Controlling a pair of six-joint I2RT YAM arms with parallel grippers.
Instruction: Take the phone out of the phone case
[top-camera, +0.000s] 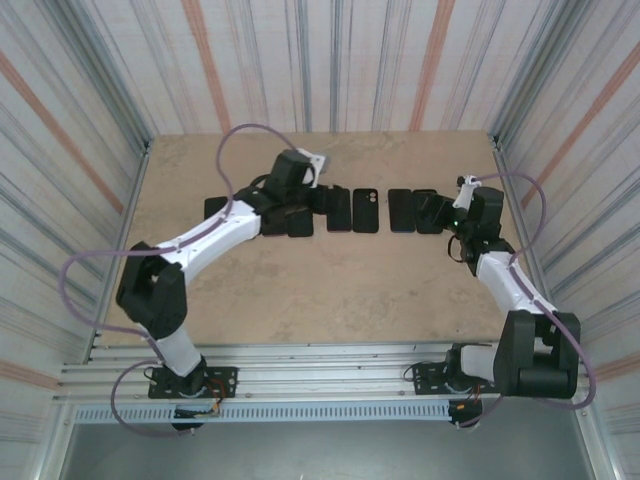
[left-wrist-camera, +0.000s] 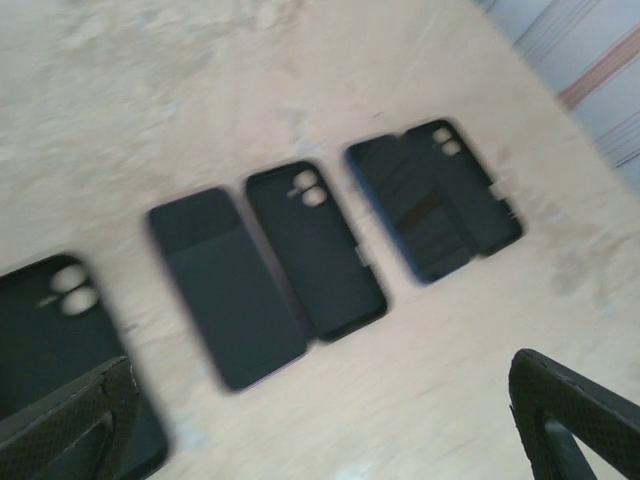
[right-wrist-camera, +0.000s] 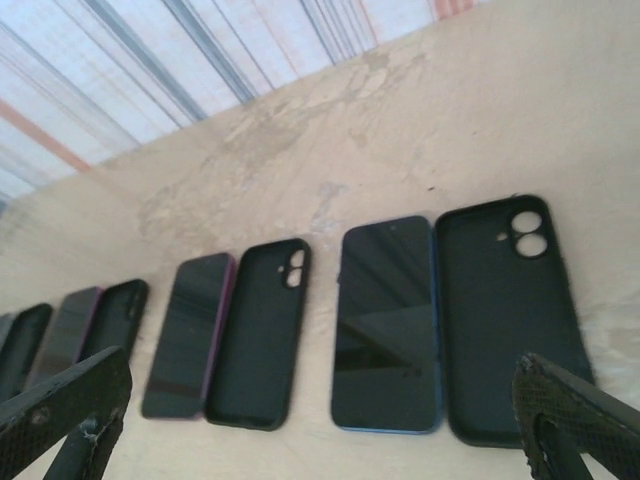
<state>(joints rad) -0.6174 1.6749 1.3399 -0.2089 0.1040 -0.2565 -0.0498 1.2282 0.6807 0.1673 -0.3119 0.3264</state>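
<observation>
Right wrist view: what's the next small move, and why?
Probably lift the right gripper clear and back off: its jaws stand open, holding nothing, and the blue phone already lies flat beside an empty case.

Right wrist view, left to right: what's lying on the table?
Cut-off dark case → far phone → far case → purple phone → middle case → blue phone → big case.
</observation>
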